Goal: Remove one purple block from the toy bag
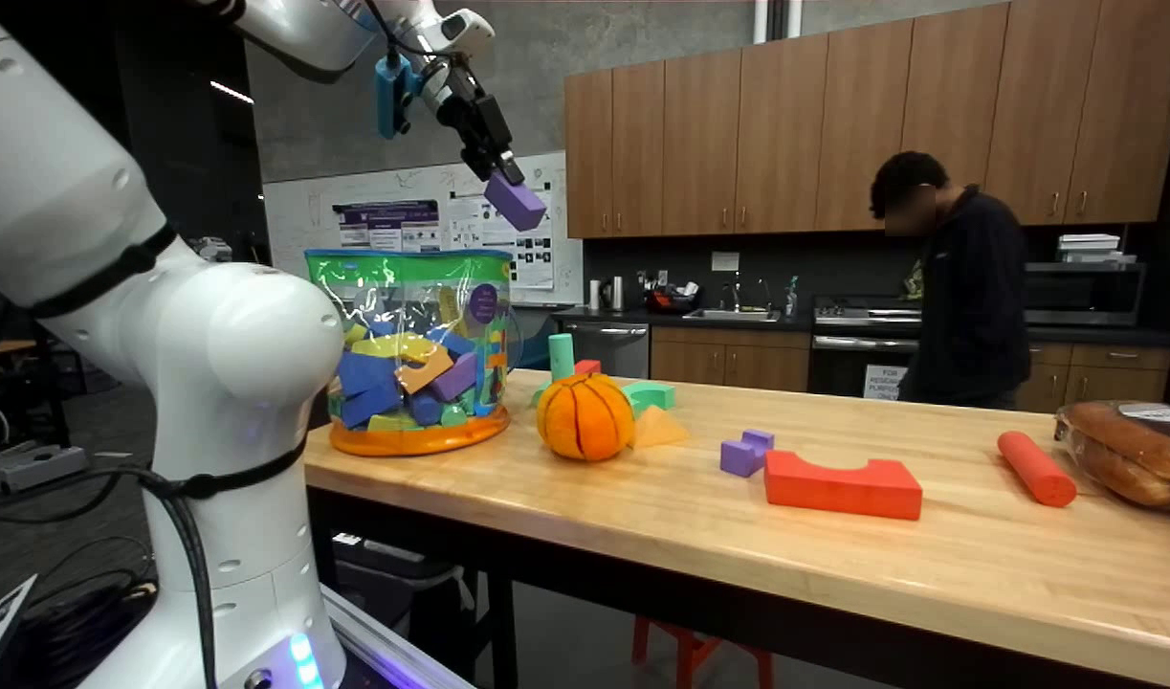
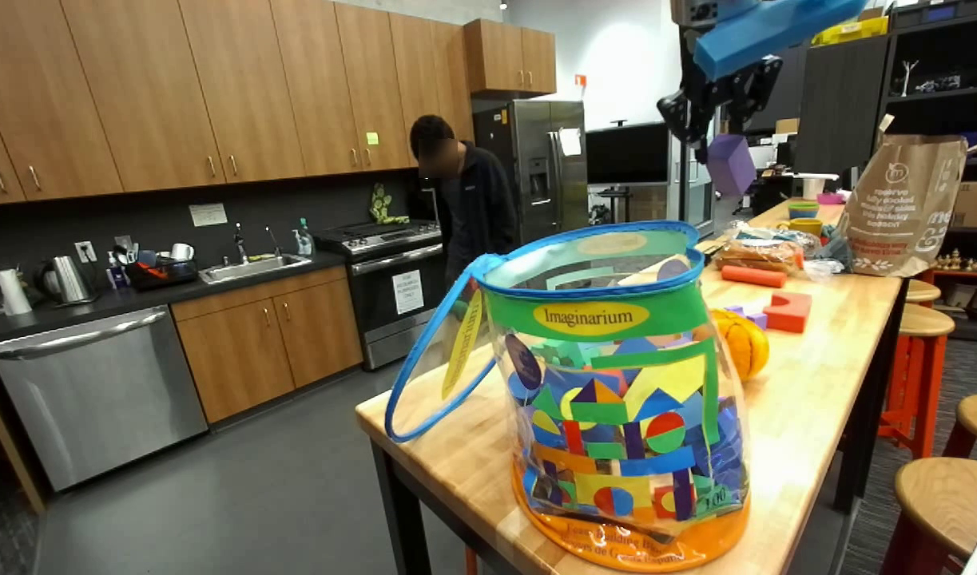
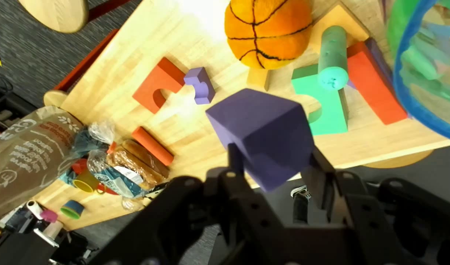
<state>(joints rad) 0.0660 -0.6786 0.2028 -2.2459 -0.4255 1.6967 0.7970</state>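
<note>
The purple block [image 1: 516, 201] is held in the air by my gripper [image 1: 504, 174], which is shut on it. In the wrist view the purple block [image 3: 258, 110] sits tilted between the two fingertips [image 3: 274, 152]. The purple block [image 2: 730, 165] and gripper [image 2: 716, 142] also show in an exterior view. The see-through toy bag [image 1: 408, 270] stands on the table with its top open, filled with coloured blocks, one of them purple. The held block is above rim height and outside the bag. The toy bag [image 2: 616, 315] has a blue rim, seen at right in the wrist view [image 3: 399, 66].
An orange toy basketball [image 1: 585, 418] stands beside the bag on the wooden table [image 1: 642, 498]. Around it lie a green arch block [image 3: 333, 110], a small purple piece [image 1: 740, 455], a red arch block [image 1: 843, 486] and a red cylinder [image 1: 1036, 469]. Bagged bread [image 1: 1125, 445] lies farther along.
</note>
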